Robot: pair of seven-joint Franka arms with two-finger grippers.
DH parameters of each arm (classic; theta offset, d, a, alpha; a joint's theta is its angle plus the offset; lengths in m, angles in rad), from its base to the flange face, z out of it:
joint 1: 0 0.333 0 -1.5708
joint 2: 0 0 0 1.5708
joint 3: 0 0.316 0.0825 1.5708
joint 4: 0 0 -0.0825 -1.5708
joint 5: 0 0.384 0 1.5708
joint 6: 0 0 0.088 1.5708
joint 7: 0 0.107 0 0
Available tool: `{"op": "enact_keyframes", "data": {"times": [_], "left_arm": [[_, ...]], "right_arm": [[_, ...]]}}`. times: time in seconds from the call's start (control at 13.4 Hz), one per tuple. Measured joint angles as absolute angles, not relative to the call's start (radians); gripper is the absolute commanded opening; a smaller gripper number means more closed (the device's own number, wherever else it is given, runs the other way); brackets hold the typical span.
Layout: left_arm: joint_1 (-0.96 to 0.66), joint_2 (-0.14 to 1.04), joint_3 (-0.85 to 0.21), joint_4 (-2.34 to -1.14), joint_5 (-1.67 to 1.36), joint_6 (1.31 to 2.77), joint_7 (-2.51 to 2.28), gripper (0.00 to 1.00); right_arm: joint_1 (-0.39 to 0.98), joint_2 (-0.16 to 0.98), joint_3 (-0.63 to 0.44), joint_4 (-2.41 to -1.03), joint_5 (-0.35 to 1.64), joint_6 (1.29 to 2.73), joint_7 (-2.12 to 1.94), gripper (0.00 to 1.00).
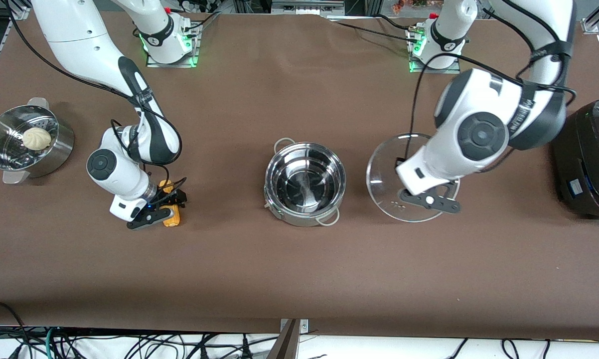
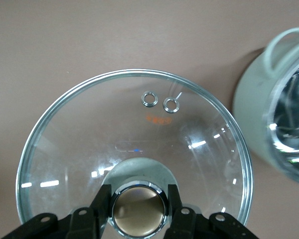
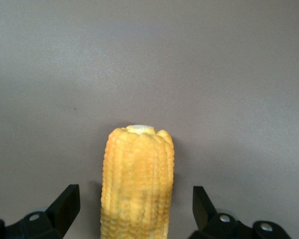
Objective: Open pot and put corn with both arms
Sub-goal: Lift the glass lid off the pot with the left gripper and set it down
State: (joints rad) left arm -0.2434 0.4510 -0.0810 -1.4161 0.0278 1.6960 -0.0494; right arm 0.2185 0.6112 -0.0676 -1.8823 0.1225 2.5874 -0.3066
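One corn [image 3: 137, 181] lies flat on the brown counter [image 1: 299, 269], right between the two fingers of the right end effector [image 1: 166, 205]. The fingers [image 3: 65, 206] stand wide apart, one on each side of the corn, and they do not touch it. This spot is toward the right arm's end of the counter. One shiny pot [image 1: 305, 183] sits in the middle of the counter with no lid on it, and nothing is inside. One round glass lid [image 2: 134, 149] is beside the pot, toward the left arm's end. The left end effector [image 2: 138, 209] is closed tight on the lid's shiny knob [image 2: 138, 208], with a finger on each side of it. The lid hangs well above the counter. One steel steamer bowl [image 1: 25, 142] with one pale bun [image 1: 36, 138] in it stands at the right arm's end. One big black cooker [image 1: 588, 159] stands at the left arm's end. There are two white arms.
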Motion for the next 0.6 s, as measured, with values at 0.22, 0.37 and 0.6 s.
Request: {"op": "enact_keyframes", "data": {"times": [0.22,0.37,0.6], "left_arm": [[-0.177,0.38,-0.08,-1.633,0.028,1.893,0.08,0.19],[-0.134,0.328,-0.081,-1.826,0.029,2.075,0.134,0.19],[-0.055,0.3,-0.08,-2.051,0.03,2.328,0.249,0.19]], "right_arm": [[0.218,0.612,-0.068,-1.883,0.123,2.59,-0.311,0.61],[0.218,0.612,-0.068,-1.883,0.123,2.591,-0.312,0.49],[0.218,0.611,-0.068,-1.883,0.123,2.593,-0.312,0.28]]}}
